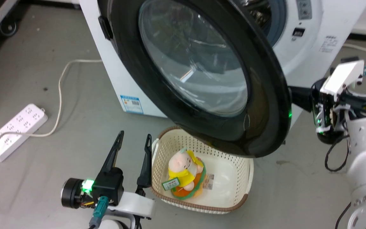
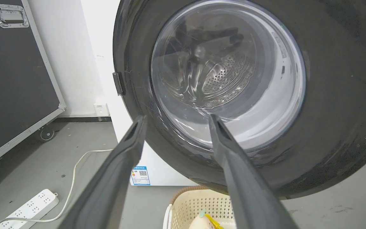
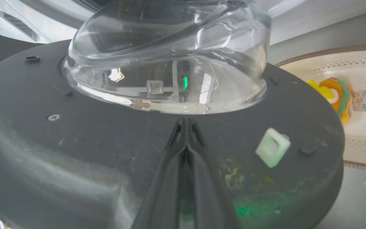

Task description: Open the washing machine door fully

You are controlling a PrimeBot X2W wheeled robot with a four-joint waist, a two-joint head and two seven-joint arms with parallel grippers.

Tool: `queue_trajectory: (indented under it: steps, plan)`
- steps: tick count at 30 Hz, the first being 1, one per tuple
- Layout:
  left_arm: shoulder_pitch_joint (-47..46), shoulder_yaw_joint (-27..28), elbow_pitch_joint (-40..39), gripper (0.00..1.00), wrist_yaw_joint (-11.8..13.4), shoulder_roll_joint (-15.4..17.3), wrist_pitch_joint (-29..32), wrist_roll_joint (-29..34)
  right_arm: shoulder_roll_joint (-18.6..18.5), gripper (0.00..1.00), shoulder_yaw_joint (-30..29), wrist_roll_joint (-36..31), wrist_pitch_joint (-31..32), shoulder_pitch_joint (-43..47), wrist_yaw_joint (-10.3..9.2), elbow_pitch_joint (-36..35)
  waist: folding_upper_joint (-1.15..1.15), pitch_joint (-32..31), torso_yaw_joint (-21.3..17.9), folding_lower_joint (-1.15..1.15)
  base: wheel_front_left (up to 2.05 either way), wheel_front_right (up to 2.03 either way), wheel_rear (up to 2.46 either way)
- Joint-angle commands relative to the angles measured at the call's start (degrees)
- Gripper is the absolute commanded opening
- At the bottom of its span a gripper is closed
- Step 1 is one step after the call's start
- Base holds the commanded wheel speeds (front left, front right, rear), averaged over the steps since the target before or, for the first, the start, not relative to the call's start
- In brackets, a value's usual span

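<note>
1. Washing machine door [image 1: 265, 105]: glossy black plastic ring, smooth clear glass centre.
2. Washing machine [image 1: 122, 82]: smooth white casing; drum [image 2: 224, 74] perforated shiny metal.
3. Basket [image 1: 167, 144]: cream perforated plastic.
4. Floor [image 1: 43, 41]: matt grey.

In the head view the washing machine door [image 1: 265, 95] runs off the top edge, covers the far rim of the basket [image 1: 159, 159] and hides the fingertips of the right gripper [image 3: 185, 125] behind its edge. The print on the blue label [image 1: 131, 104] is too small to read. The left wrist view's bottom edge cuts the plush toy [image 2: 202, 223] to a sliver
</note>
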Motion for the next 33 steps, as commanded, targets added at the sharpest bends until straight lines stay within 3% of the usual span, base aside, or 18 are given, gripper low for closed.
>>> queue_trajectory:
  steps: [1,7,15,22,28,29,30,33]
  plan:
    - [0.6,0.2,0.0,1.0,0.0,0.2,-0.3,0.3,0.3,0.0,0.3,0.9,0.7,1.5,0.31,-1.0,0.0,-1.0,-0.2,0.01,0.0,0.0,0.0]
    - [2.2,0.0,0.4,1.0,-0.5,0.2,-0.3,0.4,0.7,0.0,5.5,8.6,5.4,6.8,0.31,-4.0,0.0,-2.4,0.4,0.01,0.0,0.0,0.0]
    - [4.1,-0.2,1.9,1.0,-1.2,0.2,-0.3,0.3,0.7,0.0,21.8,26.0,6.2,14.5,0.31,-7.9,0.0,-3.7,0.9,0.01,0.0,0.0,0.0]
    - [4.7,-0.2,2.9,1.0,-1.7,0.3,-0.3,0.2,0.7,0.0,38.1,39.0,2.1,21.6,0.31,-14.8,0.0,-4.1,1.2,0.01,0.0,0.0,0.0]
    - [5.0,-0.1,3.7,1.0,-1.8,0.2,-0.3,-0.4,0.7,0.0,45.8,41.9,-5.3,24.6,0.31,-19.5,0.0,-4.6,0.8,0.01,0.0,0.0,0.0]
    - [5.2,0.0,3.7,1.0,-1.7,0.2,-0.3,-0.6,0.7,0.44,45.8,41.3,-7.1,24.5,0.31,-20.0,0.0,-4.7,0.6,0.01,0.0,0.0,0.0]
    - [5.3,0.2,3.7,1.0,-1.7,0.2,-0.3,-0.7,0.6,1.0,45.6,40.4,-8.9,24.5,0.31,-20.8,0.0,-4.9,0.4,0.01,0.0,0.0,0.0]
    - [5.5,0.7,3.5,1.0,-1.6,0.2,-0.3,-1.2,-1.1,1.0,44.4,37.0,-14.6,24.9,0.31,-24.6,0.0,-5.5,-0.3,0.01,0.0,0.0,0.0]
